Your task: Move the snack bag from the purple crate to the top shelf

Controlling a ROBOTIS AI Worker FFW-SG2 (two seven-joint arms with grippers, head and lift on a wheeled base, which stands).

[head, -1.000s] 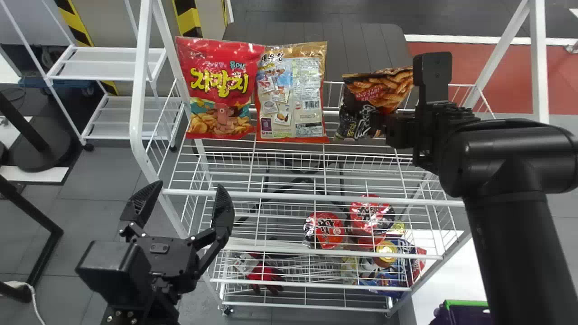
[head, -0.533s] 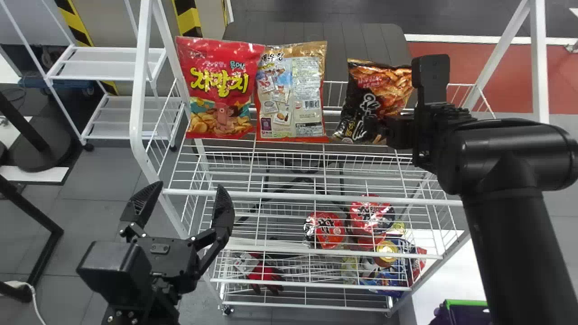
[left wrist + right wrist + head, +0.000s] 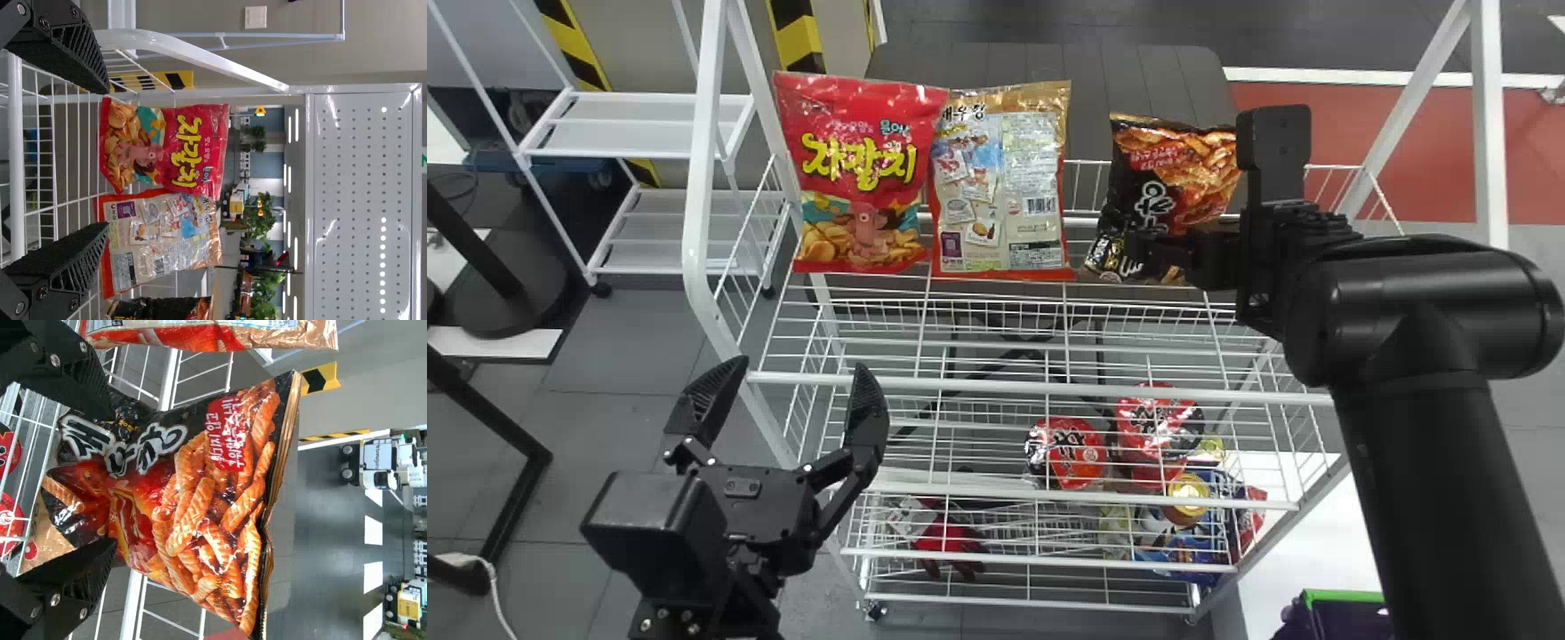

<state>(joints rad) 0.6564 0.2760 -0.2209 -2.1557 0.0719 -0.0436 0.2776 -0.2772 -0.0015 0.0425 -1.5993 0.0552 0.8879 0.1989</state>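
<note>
The snack bag (image 3: 200,507) stands within the widely parted right gripper (image 3: 114,480), seemingly unclamped; a fingertip snagging its crumpled base could topple it. The left gripper (image 3: 799,365) hangs wide open, empty.

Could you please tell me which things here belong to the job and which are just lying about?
For the job:
black snack bag
right gripper, at that bag
top shelf
purple crate

Just about:
red snack bag
gold-topped snack bag
red packs lower down
left gripper, idle
</note>
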